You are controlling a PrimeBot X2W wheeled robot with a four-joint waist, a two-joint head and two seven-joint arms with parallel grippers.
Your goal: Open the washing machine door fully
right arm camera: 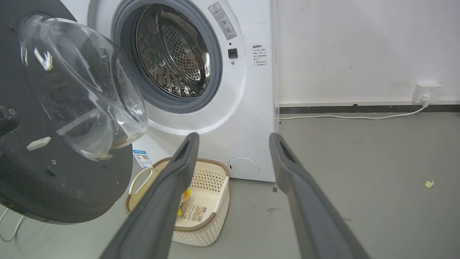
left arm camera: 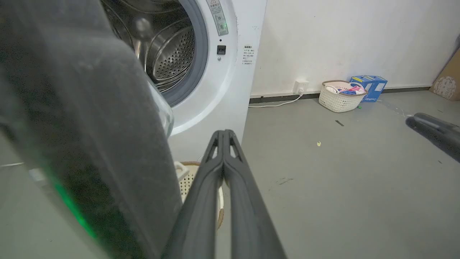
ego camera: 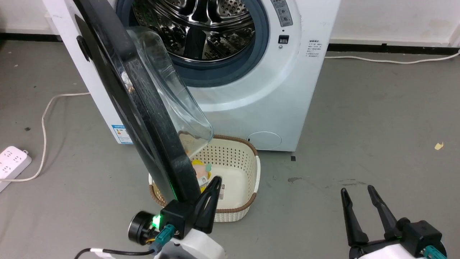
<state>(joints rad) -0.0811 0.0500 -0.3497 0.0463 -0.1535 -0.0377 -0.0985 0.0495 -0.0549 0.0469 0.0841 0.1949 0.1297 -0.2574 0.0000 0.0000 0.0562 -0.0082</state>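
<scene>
The white washing machine (ego camera: pixel 251 100) stands ahead with its steel drum mouth uncovered. Its door (ego camera: pixel 143 108), a glossy black disc with a bulging clear glass bowl, swings out towards me and shows nearly edge-on. My left gripper (ego camera: pixel 215 180) is shut on nothing, its fingers lying along the door's lower rim on the glass side, seemingly touching it. In the left wrist view the door (left arm camera: pixel 90 126) looms dark at the left of the shut gripper (left arm camera: pixel 223 133). My right gripper (ego camera: pixel 356 190) hangs open over bare floor, apart from the door (right arm camera: pixel 54 172).
A cream perforated basket (ego camera: pixel 237 169) with a few items sits on the floor under the door. A white power strip (ego camera: pixel 10 160) and its cable (ego camera: pixel 46 115) lie at the left. Another basket (left arm camera: pixel 337 97) and a blue box (left arm camera: pixel 372 86) stand by the wall.
</scene>
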